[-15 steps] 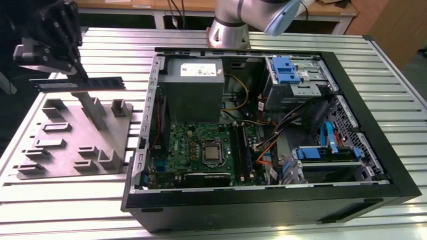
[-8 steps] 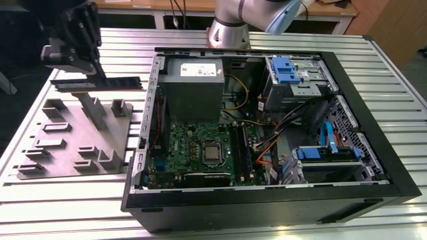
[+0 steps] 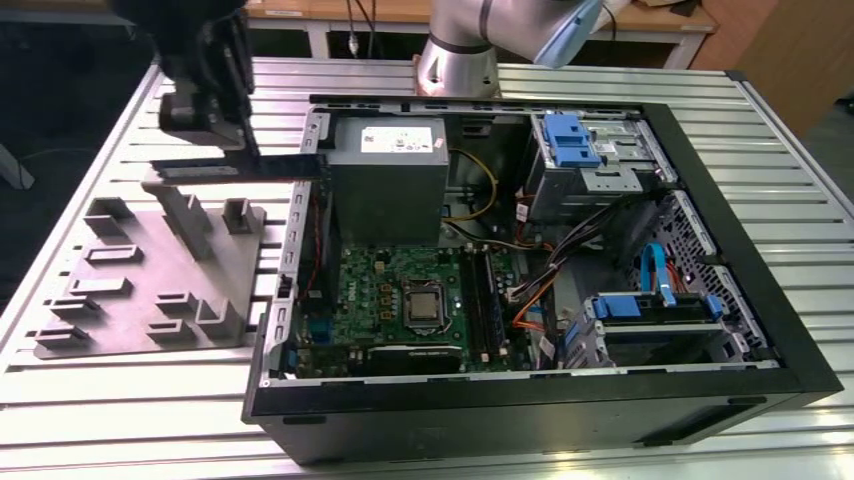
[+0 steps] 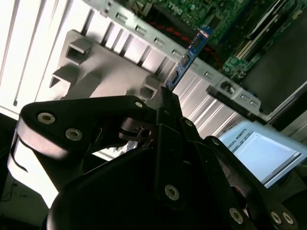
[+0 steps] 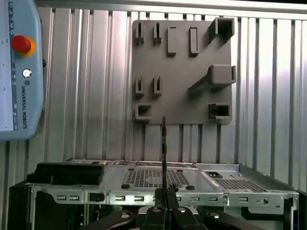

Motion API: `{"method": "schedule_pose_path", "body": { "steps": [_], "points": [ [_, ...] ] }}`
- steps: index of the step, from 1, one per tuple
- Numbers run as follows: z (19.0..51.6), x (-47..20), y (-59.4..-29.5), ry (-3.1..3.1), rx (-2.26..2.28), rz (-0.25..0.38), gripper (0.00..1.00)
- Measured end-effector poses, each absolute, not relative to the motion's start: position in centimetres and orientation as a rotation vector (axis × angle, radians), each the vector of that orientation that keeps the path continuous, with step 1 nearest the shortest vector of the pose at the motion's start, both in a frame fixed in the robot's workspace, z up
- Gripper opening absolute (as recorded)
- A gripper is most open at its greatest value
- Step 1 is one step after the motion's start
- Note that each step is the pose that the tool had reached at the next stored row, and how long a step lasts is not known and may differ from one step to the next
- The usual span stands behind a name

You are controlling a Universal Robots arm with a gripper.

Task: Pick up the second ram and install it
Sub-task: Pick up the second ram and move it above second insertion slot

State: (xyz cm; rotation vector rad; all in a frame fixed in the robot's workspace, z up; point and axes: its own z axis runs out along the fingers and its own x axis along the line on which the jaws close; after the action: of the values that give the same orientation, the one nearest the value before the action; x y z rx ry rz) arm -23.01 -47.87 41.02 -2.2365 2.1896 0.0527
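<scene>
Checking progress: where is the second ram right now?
The second ram is clamped in the gripper, at the exterior view's upper left, outside the computer case, near the grey fixture plate.

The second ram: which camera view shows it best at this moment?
The second wrist view: there the second ram shows its blue flat face, held in the shut jaws of the gripper. The first wrist view gives it edge-on, as a thin dark line. In the exterior view it looks like a dark bar under the gripper.
</scene>
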Motion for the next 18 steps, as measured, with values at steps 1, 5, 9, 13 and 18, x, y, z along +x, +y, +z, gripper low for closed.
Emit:
{"method": "schedule_pose_path", "body": {
  "steps": [1,5,9,13,18],
  "points": [
    [41.0,-22.6,-47.9,2.190,-2.237,0.053,0.11],
    [41.0,-20.8,-47.9,2.190,-2.237,0.053,0.11],
    [41.0,-18.9,-47.9,2.190,-2.237,0.053,0.11],
    [40.9,-17.2,-47.9,2.190,-2.237,0.054,0.11],
    [40.9,-16.0,-47.9,2.195,-2.232,0.053,0.11]
  ]
}}
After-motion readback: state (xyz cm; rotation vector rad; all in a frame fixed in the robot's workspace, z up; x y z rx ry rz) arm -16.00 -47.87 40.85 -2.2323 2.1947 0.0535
